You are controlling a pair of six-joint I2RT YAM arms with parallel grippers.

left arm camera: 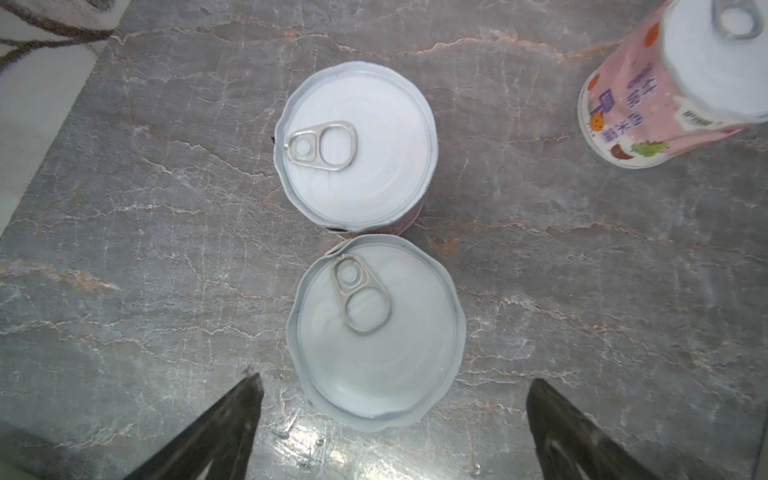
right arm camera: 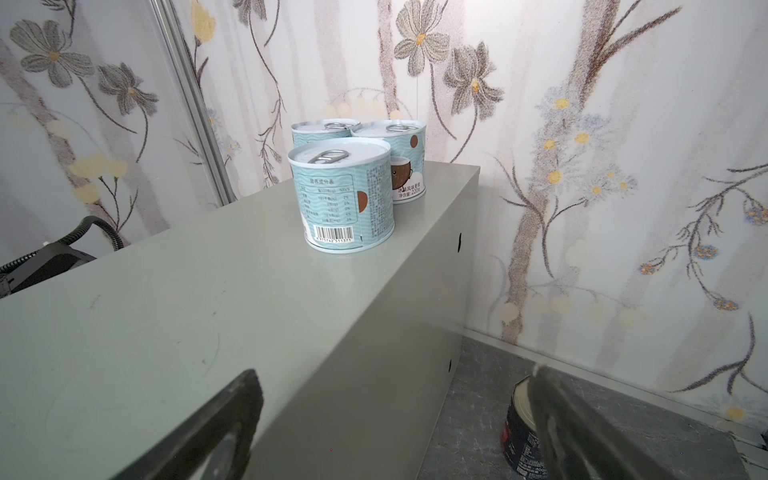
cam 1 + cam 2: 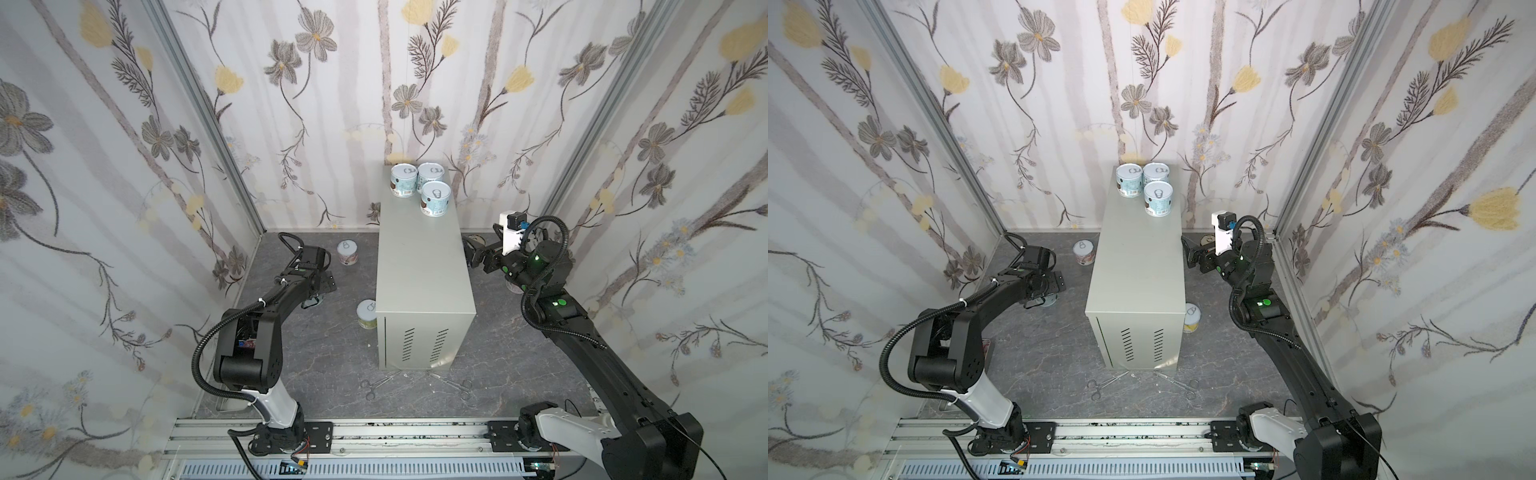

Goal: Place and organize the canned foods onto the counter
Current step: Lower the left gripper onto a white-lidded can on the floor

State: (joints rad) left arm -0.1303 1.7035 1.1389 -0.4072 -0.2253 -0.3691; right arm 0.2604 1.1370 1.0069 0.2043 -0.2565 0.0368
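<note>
Three short teal-labelled cans with silver pull-tab lids (image 3: pixel 419 188) stood upright in a tight cluster, touching, at the far end of the tall light-grey metal counter box with slanted vent slits (image 3: pixel 419 286); seen also in the right wrist view (image 2: pixel 349 187) on the counter top (image 2: pixel 199 291). Rest of the counter top bare.

On the dark marbled floor (image 3: pixel 316 365), left of the counter: one short pink-labelled can (image 3: pixel 347 252) upright near the back wall, well apart from the counter; one short yellow-green-labelled can (image 3: pixel 367 313) just beside the counter's left side. In a top view, another short yellow-labelled can (image 3: pixel 1191 318) half hidden behind the counter's right front corner.

Left gripper (image 1: pixel 390 419) pointed down over the floor, fingers (image 1: pixel 216 432) spread wide, holding nothing. Beneath it, two short silver-lidded cans: nearer one (image 1: pixel 376 332) between the finger tips but not touched, farther one (image 1: pixel 355 145) touching or nearly touching its rim. Pink-labelled can (image 1: pixel 648 95) off to one side.

Right gripper (image 2: pixel 395 419) level with the counter's right upper edge, fingers (image 2: pixel 208 436) wide apart and empty. Beyond one finger, a dark-labelled can (image 2: pixel 521 432) on the floor by the wall, partly hidden. In both top views, gripper (image 3: pixel 476 253) close to the counter's right side, contact not discernible.

Two pairs of metal scissor-like forceps (image 3: pixel 376 384) lay on the floor before the counter.
</note>
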